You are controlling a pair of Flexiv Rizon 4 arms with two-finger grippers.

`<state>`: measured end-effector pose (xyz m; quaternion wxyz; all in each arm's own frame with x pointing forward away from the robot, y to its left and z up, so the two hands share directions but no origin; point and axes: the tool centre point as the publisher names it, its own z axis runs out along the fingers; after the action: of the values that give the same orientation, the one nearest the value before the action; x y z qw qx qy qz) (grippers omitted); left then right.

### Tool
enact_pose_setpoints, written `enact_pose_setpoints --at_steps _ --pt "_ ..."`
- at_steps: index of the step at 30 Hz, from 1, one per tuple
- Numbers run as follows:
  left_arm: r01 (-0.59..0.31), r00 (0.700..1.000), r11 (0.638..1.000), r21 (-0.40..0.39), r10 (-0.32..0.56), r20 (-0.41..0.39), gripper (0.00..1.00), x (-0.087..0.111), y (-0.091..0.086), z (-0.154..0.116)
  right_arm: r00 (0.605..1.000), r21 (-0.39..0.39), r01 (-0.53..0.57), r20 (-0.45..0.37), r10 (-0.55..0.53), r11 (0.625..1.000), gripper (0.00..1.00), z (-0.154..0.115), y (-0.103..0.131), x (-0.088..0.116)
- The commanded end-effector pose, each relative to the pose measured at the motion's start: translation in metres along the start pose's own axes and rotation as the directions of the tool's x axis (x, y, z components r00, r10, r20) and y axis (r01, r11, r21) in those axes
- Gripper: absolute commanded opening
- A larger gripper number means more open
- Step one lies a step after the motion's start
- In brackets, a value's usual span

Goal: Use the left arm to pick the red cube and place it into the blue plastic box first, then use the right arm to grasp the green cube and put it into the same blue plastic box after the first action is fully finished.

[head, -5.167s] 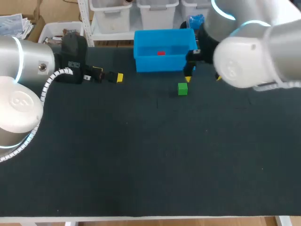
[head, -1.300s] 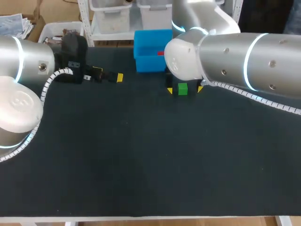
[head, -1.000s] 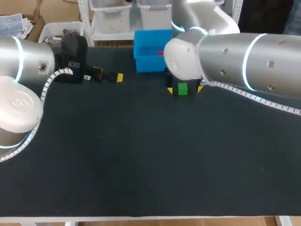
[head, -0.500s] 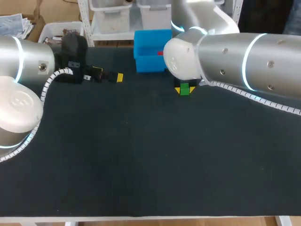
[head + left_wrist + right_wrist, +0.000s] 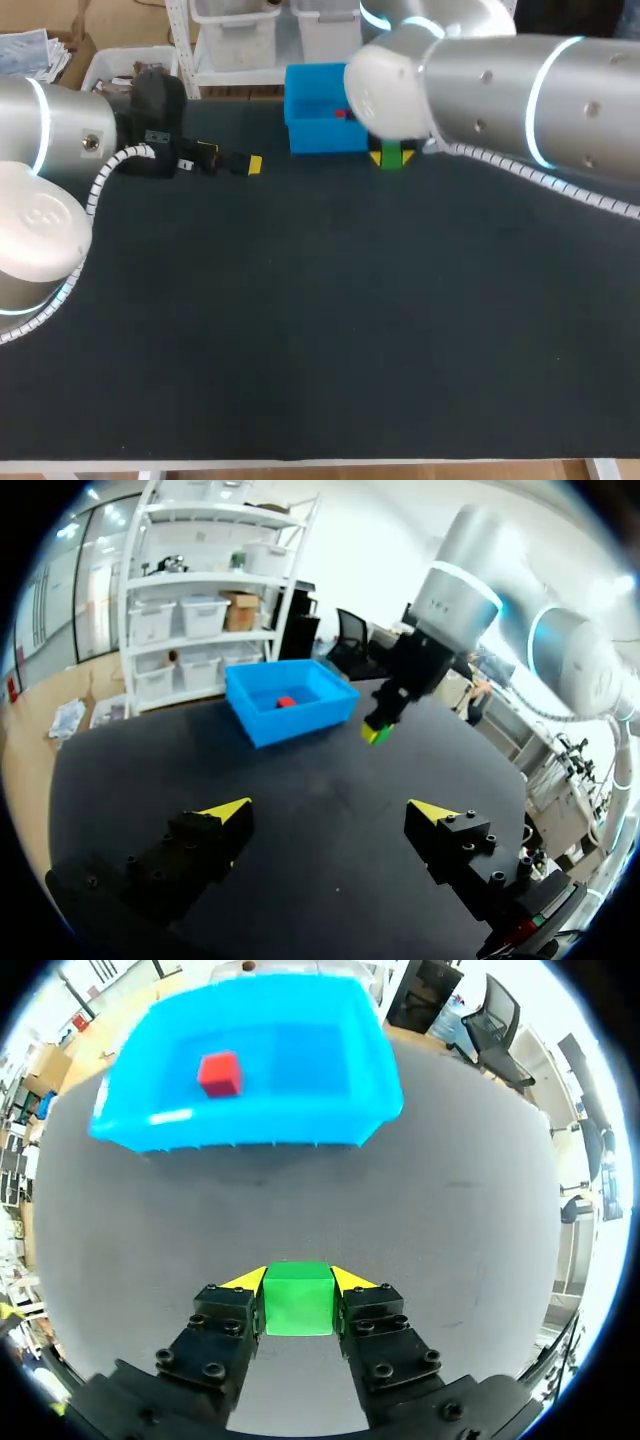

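Note:
My right gripper (image 5: 297,1282) is shut on the green cube (image 5: 297,1298), both yellow tips pressed to its sides. It hangs above the table just short of the blue plastic box (image 5: 250,1065). In the head view the green cube (image 5: 391,155) shows below my right arm, beside the blue box (image 5: 318,135). The red cube (image 5: 219,1073) lies inside the box. My left gripper (image 5: 325,810) is open and empty over the table's left part; from there the green cube (image 5: 378,734) and red cube (image 5: 286,702) show ahead. In the head view the left gripper's one visible yellow tip (image 5: 254,164) points right.
The black table (image 5: 320,330) stretches wide in front of both arms. My right arm (image 5: 480,85) covers the box's right half in the head view.
My right gripper closed on the green cube, then lifted it off the table and carried it toward the blue box. The left arm has stayed still.

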<state>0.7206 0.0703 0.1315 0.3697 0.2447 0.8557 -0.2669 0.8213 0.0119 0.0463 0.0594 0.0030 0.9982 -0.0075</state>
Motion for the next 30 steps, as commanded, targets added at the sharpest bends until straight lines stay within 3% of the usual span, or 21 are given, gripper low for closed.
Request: enact_pose_setpoints --at_steps 1,9,30 --pt "-0.002 1.0 1.0 0.009 0.002 0.009 1.0 0.002 0.002 0.0 0.998 -0.011 0.008 0.055 -0.008 1.0 0.0 -0.039 -0.004 0.01" --pt "-0.002 1.0 1.0 0.009 0.002 0.009 1.0 0.002 0.002 0.0 0.993 -0.043 0.034 0.116 -0.028 0.999 0.0 -0.077 0.005 0.002" --pt "-0.002 1.0 1.0 0.009 0.002 0.009 1.0 0.002 0.002 0.0 0.993 -0.055 0.04 0.11 -0.034 0.998 0.0 -0.08 0.007 0.0"
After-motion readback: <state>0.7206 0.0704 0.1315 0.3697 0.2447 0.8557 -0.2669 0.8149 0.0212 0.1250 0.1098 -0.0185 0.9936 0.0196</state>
